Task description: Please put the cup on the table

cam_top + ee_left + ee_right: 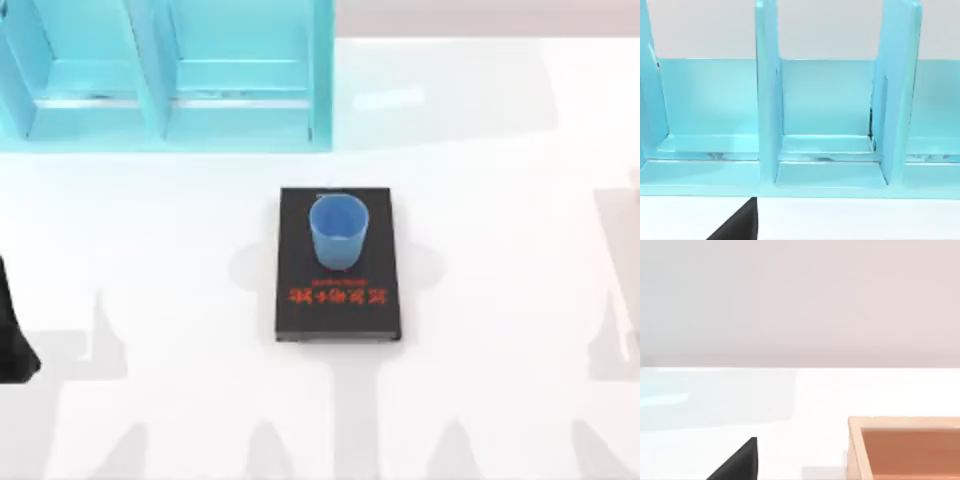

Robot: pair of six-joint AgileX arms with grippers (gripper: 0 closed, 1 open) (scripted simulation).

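Observation:
The cup (338, 230), a small light-blue tumbler, stands upright on the far half of a black book (338, 265) with red lettering. The book lies flat in the middle of the white table (480, 300). My left arm (12, 335) is parked at the table's left edge, far from the cup. A dark corner of my left gripper (740, 224) shows in the left wrist view, facing the shelf. A dark corner of my right gripper (740, 464) shows in the right wrist view, over bare tabletop. Neither gripper touches the cup.
A turquoise shelf unit (165, 75) with upright dividers (767, 95) stands along the back left of the table. An orange-brown open box (905, 447) sits on the table in the right wrist view. Bare white tabletop surrounds the book on all sides.

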